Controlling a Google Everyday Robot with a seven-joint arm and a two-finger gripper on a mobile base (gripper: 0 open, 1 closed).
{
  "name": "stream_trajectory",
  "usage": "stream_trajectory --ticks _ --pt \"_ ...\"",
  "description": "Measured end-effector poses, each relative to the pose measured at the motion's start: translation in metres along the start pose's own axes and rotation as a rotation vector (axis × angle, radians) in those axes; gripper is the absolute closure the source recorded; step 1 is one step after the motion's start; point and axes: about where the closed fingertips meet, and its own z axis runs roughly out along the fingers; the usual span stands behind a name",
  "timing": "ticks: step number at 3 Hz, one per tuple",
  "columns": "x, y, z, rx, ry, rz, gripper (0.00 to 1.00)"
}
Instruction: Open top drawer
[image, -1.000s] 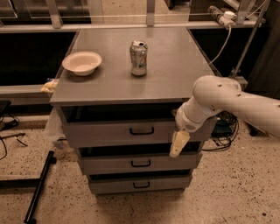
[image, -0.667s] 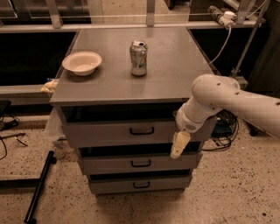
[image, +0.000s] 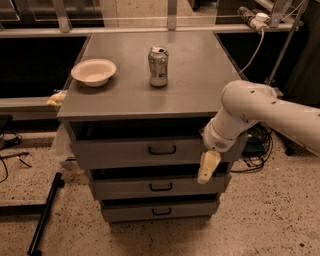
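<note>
The top drawer (image: 120, 151) is the widest grey drawer front, just under the cabinet top, with a small black loop handle (image: 161, 149) at its centre. It stands out a little from the cabinet, with a dark gap above it. My white arm comes in from the right. My gripper (image: 207, 167) hangs with its pale fingers pointing down in front of the drawer's right end, right of the handle and apart from it.
Two narrower grey drawers (image: 160, 187) sit below. On the cabinet top (image: 200, 75) stand a drink can (image: 158, 66) and a white bowl (image: 93, 72). A black bar (image: 44, 215) lies on the floor at the left. Cables (image: 260, 150) hang at the right.
</note>
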Motion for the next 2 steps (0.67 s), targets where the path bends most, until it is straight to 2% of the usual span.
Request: stream_trajectory --ticks 2 --pt "0.004 0.047 -0.028 -0.095 -0.008 0.028 0.0"
